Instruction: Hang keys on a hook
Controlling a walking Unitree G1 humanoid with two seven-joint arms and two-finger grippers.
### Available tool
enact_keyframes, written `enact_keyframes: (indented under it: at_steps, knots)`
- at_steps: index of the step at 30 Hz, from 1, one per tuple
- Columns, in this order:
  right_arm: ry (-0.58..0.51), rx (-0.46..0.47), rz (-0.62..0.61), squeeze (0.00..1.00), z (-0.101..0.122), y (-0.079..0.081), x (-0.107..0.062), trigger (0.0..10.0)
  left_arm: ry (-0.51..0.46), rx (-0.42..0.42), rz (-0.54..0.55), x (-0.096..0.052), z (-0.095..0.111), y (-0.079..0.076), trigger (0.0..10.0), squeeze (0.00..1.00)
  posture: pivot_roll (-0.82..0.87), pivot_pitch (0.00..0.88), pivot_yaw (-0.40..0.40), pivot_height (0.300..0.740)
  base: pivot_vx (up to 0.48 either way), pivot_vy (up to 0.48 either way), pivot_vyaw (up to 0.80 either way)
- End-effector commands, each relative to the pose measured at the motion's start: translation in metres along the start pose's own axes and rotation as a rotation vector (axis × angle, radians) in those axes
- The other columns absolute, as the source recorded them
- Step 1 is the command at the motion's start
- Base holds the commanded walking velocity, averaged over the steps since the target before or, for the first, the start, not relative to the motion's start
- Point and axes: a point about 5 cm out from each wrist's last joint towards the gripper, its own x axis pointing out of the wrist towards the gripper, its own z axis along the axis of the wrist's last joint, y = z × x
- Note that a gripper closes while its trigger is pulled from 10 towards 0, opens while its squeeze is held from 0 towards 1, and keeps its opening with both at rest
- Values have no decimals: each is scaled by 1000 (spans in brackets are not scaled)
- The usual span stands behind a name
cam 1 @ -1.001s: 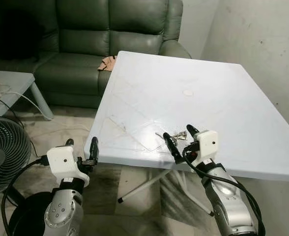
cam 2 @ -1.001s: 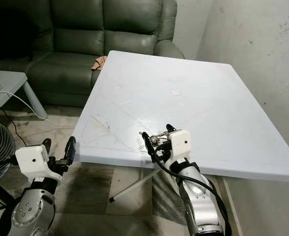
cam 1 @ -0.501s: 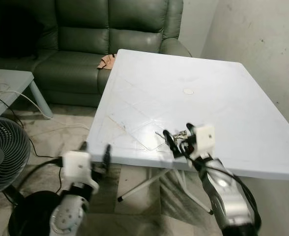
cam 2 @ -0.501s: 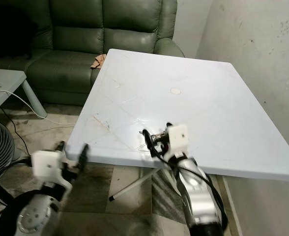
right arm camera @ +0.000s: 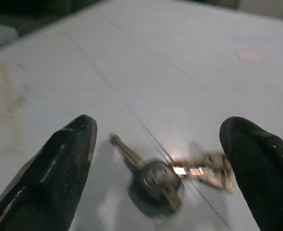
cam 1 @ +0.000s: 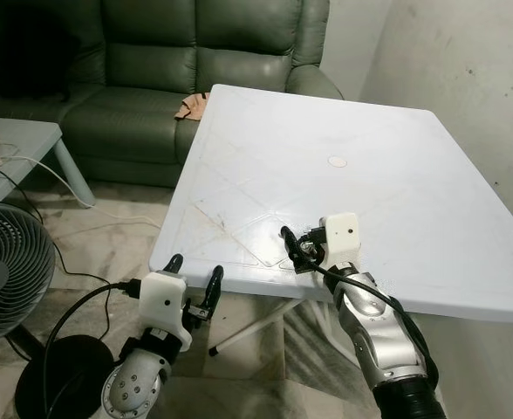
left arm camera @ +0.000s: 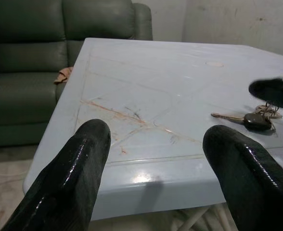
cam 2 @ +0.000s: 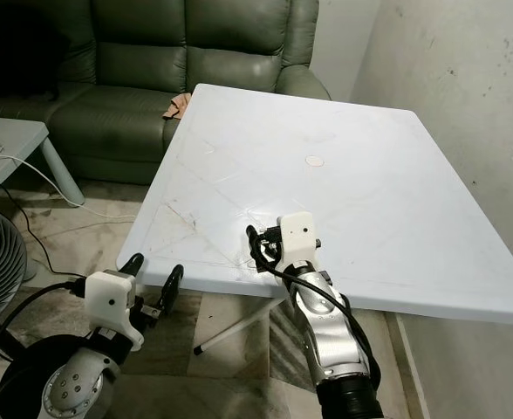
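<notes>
Right wrist view shows the keys (right arm camera: 173, 175) lying flat on the white table (cam 1: 396, 175), between the right gripper (right arm camera: 165, 163)'s spread fingers, untouched. Head views hide them behind that gripper near the table's front edge. The left gripper (cam 1: 194, 281) hovers at the edge, fingers apart, holding nothing.

The keys (right arm camera: 173, 174) lay flat on the table (cam 1: 396, 183), a small bunch with a black-headed key and a few metal ones fanned out from it. They sat just ahead of the right gripper (right arm camera: 160, 159), between its spread fingers, untouched by either.
</notes>
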Motion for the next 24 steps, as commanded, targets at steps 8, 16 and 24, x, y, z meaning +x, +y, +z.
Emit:
enact_keyframes:
  at_steps: [8,16,24]
  knots:
    - [104,31,-101,0,-12,4,4,10000,-2,2,-6,2,3,-3,10000,0,7,22,-84,740,0,0,0]
    - [131,47,-136,0,-12,6,5,10000,-1,1,-4,2,3,-4,10000,0,9,26,-85,740,0,0,0]
    - [131,139,-141,0,-2,20,16,2392,0,0,15,0,4,-4,10000,0,21,34,-89,740,0,0,0]
